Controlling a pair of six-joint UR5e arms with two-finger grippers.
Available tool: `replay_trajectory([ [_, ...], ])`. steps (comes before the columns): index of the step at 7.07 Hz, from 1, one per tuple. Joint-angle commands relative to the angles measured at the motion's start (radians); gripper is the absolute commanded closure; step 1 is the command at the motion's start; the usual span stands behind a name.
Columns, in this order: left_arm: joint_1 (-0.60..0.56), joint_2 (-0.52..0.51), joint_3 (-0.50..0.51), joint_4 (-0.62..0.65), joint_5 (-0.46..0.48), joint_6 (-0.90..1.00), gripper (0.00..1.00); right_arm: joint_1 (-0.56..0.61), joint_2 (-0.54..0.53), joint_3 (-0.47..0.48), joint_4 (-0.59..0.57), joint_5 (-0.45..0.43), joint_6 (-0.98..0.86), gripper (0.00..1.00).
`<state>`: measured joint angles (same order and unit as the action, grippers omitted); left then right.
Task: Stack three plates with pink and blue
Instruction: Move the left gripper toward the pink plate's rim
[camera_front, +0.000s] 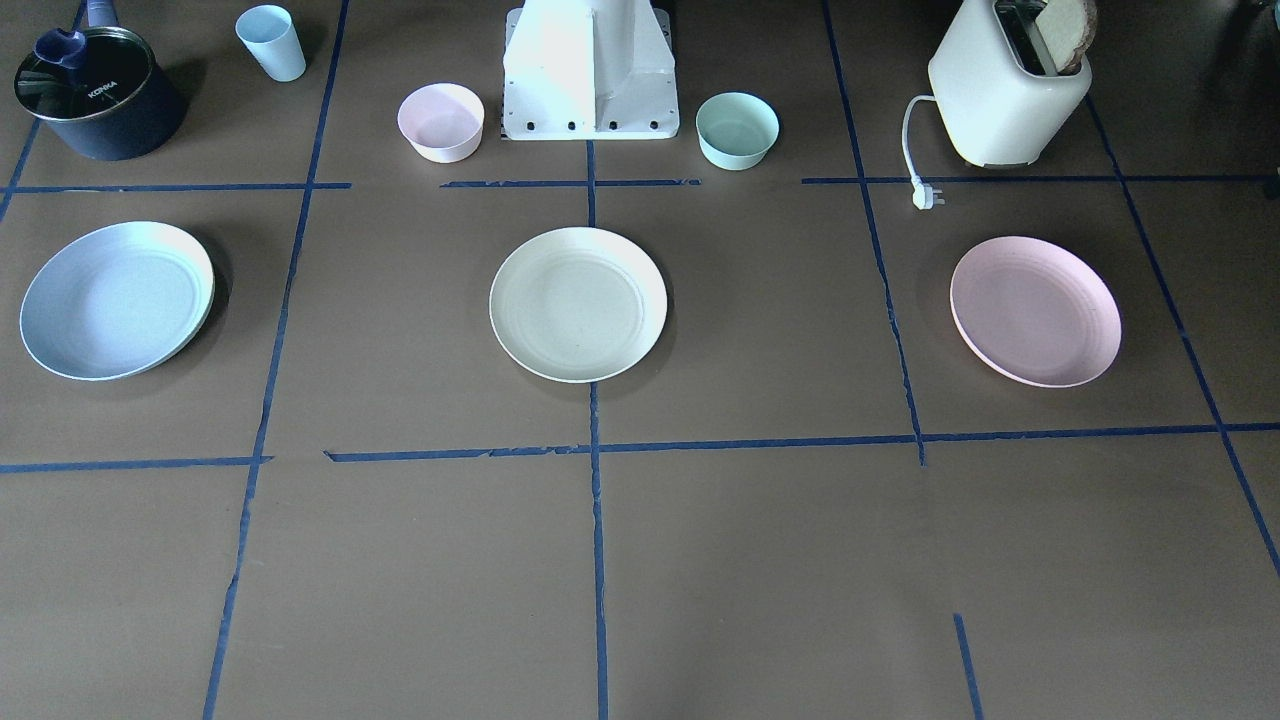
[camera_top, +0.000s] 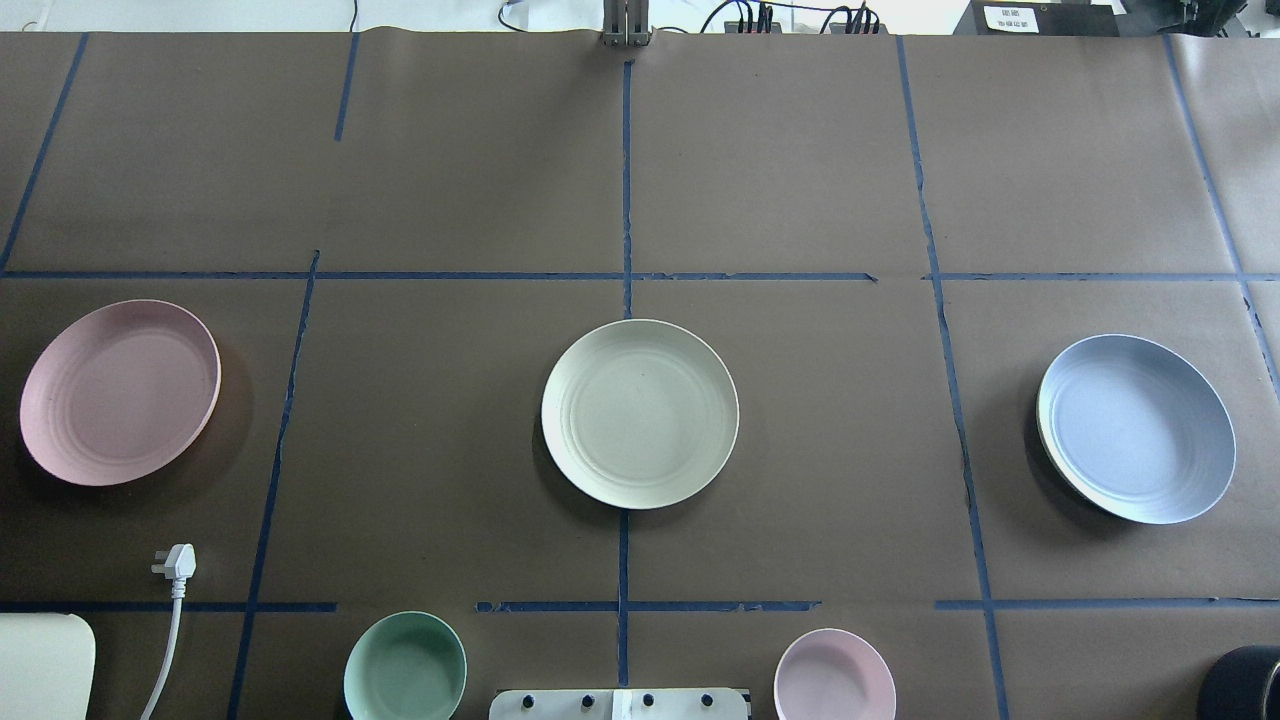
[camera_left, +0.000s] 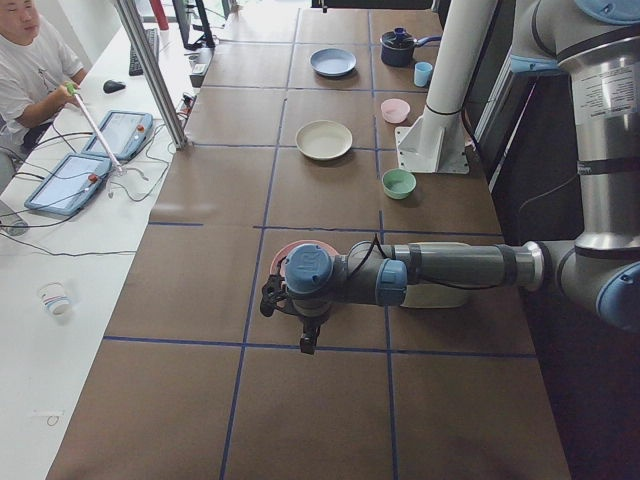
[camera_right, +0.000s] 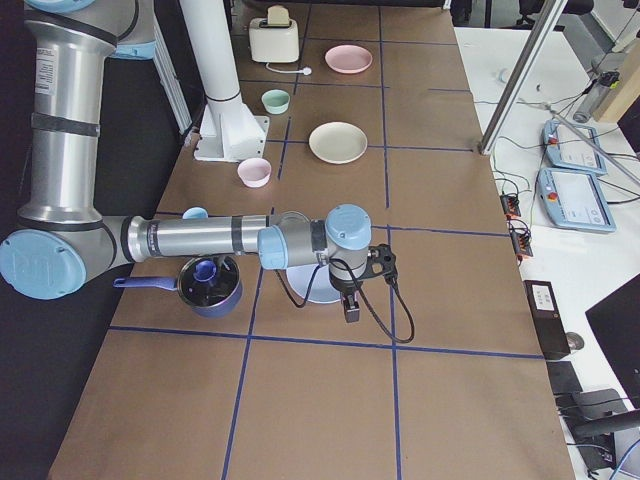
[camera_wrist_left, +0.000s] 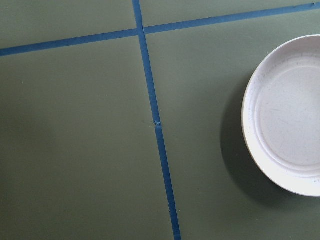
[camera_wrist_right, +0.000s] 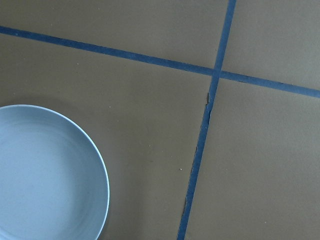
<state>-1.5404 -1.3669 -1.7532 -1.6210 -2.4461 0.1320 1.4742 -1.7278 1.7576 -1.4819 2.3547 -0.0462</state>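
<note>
- brown paper-covered worktop (camera_top: 800, 150) marked into squares with blue tape; an operator sits at a side desk in the left side view.
- left gripper (camera_left: 304, 340): hangs over the worktop near the pink plate (camera_top: 120, 392), holding nothing. it shows only in the side view, so i cannot tell whether the jaws are wide or narrow.
- right gripper (camera_right: 350, 308): likewise hangs by the blue plate (camera_top: 1137, 428), carries nothing, and its jaw width cannot be told.
- each wrist view catches only part of its plate at the frame edge, so neither gripper looks centred on a rim.
- cream plate (camera_top: 640, 413) lies flat in the middle square, well apart from the other two. all three are unstacked.
- judgement: step in hand is the opening approach, and no plate is lifted yet.
- next move calls for lining one gripper up on a plate rim, coming down low enough to pinch the shallow edge, then carrying that plate onto the cream one.
</note>
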Motion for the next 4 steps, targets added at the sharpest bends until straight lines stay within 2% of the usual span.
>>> replay_trajectory([
  [1,0.002,-0.015,0.006,0.001,0.01,-0.009,0.0,0.0,-0.006,-0.004,0.0,0.001,-0.003,0.0],
  [4,0.006,-0.018,0.009,-0.005,0.007,-0.015,0.0,0.0,-0.006,-0.007,0.0,0.001,0.0,0.0],
])
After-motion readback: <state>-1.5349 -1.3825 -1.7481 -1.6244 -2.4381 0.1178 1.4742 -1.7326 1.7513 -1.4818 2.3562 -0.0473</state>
